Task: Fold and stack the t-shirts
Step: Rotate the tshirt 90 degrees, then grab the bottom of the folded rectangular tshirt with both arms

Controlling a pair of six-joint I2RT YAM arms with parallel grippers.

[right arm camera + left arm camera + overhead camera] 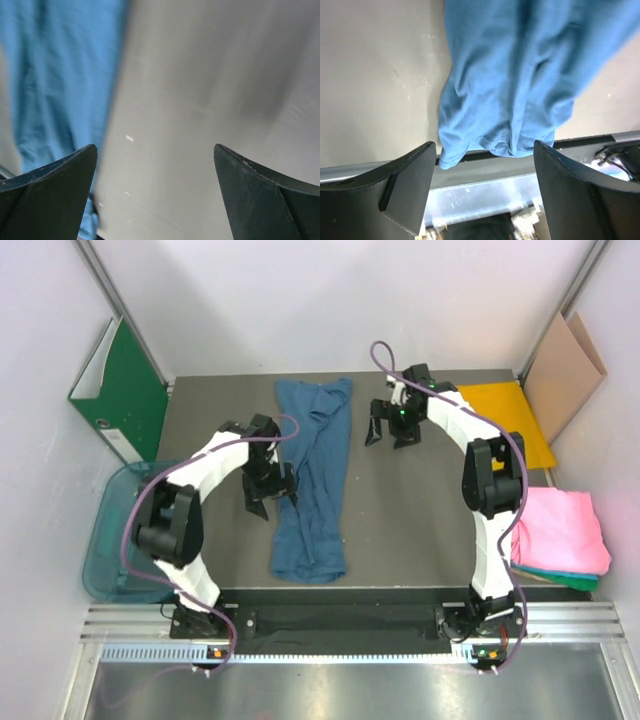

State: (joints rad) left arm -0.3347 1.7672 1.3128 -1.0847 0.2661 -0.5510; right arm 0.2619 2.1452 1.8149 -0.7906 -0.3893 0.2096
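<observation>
We find the blue t-shirt (313, 480) lying as a long, rumpled strip between the grippers, not yet stacked. Left gripper (272, 502) and right gripper (390, 438) both stand spread and empty. Risk: pinching one layer only would unravel the fold.

The dark blue cloth t-shirt (313, 480) lay flat at the middle of the grey table (420, 530), folded lengthwise into a long, wrinkled strip. The pink folded cloth t-shirt (560, 530) rested on the teal-green t-shirt (560, 579), well apart at the right edge.
</observation>
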